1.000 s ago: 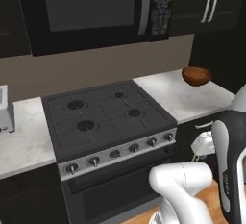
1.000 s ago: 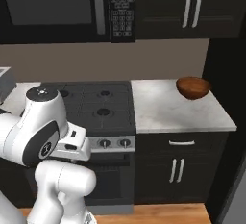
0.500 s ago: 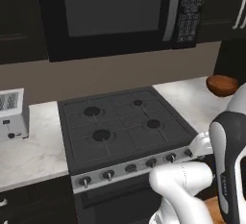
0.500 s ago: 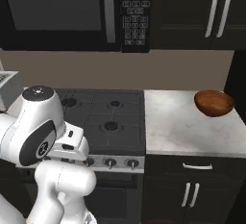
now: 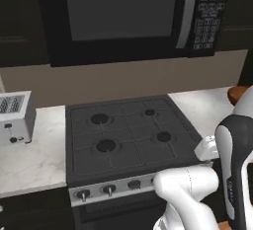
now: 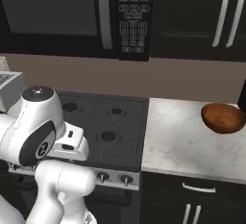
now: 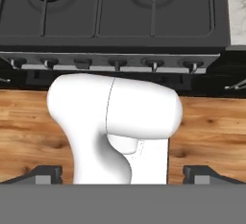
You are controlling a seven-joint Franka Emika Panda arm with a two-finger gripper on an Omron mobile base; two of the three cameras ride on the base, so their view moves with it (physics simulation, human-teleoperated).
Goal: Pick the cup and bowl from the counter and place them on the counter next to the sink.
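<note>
The round, glossy reddish-brown bowl (image 6: 223, 118) sat on the white marble-look surface (image 6: 187, 143) to the right of the black four-burner stovetop (image 6: 103, 129), well apart from the folded white arm. In the left base view only a sliver of the bowl (image 5: 237, 93) showed at the right edge, past the surface (image 5: 205, 108) beside the stovetop (image 5: 128, 135). A black microwave with a keypad (image 5: 133, 17) hung above the burners, and a silver toaster (image 5: 15, 117) stood on the surface left of the stovetop. Dark upper cabinets with pale bar handles (image 6: 226, 16) filled the wall above the bowl.

In the hand view the camera looked down past the stove's front row of knobs (image 7: 117, 63) to a wooden floor (image 7: 211, 127). Two small dark finger tips (image 7: 43, 174) rose at the bottom corners, far apart, so the jaws stood wide open with nothing between them but the robot's own body.
</note>
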